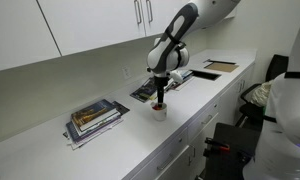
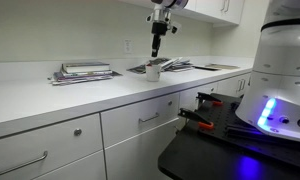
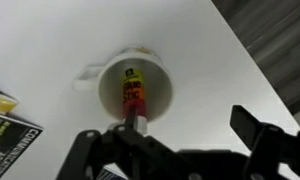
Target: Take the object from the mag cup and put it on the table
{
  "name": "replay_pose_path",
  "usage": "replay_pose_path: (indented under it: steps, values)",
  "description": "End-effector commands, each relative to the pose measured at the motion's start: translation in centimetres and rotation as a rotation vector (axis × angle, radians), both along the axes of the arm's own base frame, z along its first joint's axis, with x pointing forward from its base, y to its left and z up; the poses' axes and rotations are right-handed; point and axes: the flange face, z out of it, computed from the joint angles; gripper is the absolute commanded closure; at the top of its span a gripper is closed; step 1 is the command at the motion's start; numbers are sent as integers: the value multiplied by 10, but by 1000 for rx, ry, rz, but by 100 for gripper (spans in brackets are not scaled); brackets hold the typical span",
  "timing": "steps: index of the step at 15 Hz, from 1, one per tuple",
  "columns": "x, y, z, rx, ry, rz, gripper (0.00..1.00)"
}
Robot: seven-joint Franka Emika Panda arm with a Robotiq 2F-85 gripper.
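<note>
The white mag cup (image 1: 159, 113) stands on the white table (image 1: 110, 150) near its front edge; it also shows in an exterior view (image 2: 153, 70). In the wrist view I look down into the cup (image 3: 160, 85). The object (image 3: 136, 95), a small red item with a yellow label, leans inside it. My gripper (image 3: 187, 125) hangs just above the cup with its fingers wide apart. The left finger is beside the object's near end and the right finger is out over bare table. The gripper shows in both exterior views (image 1: 162, 96) (image 2: 157, 47).
A stack of books (image 1: 93, 118) (image 2: 85, 72) lies on the table beside the cup; its corner shows in the wrist view (image 3: 5, 130). Dark flat trays (image 1: 147, 92) (image 1: 220, 67) lie behind and further along. The table's front edge is close to the cup.
</note>
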Motion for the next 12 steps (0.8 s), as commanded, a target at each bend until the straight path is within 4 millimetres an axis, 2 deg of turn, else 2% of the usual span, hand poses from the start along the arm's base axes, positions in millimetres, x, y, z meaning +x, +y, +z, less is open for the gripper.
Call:
replay_pose_path:
  steps: [1,7,8,11,12]
  values:
    - [0,1,1,-1,0,0,0]
    - [7,-17,9,-44,-105,-37,0]
    - [8,-20,9,-42,-112,-46,3]
    - [9,-23,2,-33,-115,-66,20]
    - [10,-24,-1,-30,-111,-73,32]
